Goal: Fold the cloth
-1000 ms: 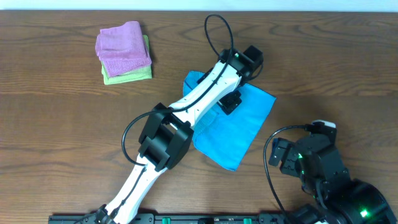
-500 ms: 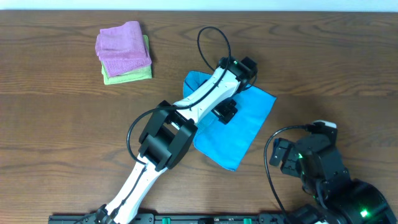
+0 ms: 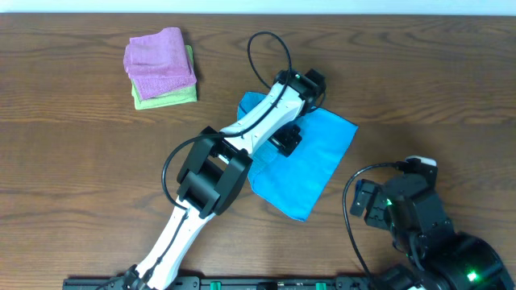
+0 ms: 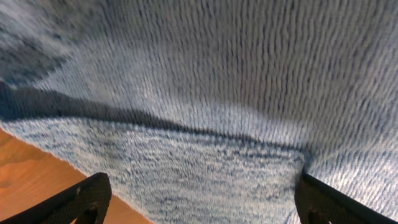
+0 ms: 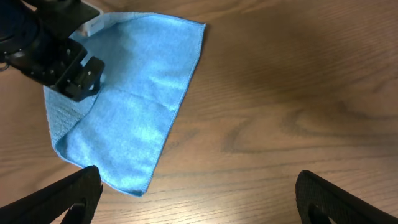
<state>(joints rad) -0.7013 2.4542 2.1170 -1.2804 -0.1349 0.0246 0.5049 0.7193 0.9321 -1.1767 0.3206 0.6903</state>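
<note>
The sky-blue cloth (image 3: 310,165) lies folded over on the wooden table right of centre. It also shows in the right wrist view (image 5: 134,106) and fills the left wrist view (image 4: 205,93). My left gripper (image 3: 286,141) is open and hangs close above the cloth's left part, with a fold edge and a strip of table under its fingers (image 4: 199,205). My right gripper (image 5: 199,205) is open and empty over bare table, near the cloth's near corner. The right arm sits at the bottom right (image 3: 411,209).
A pink folded cloth (image 3: 159,60) lies on a light green folded cloth (image 3: 165,97) at the back left. The left arm (image 3: 214,173) stretches diagonally from the front edge to the cloth. A black cable loops above its wrist (image 3: 270,52).
My left gripper has moved left and slightly toward the near side over the cloth. The cloth and the right arm have not moved.
</note>
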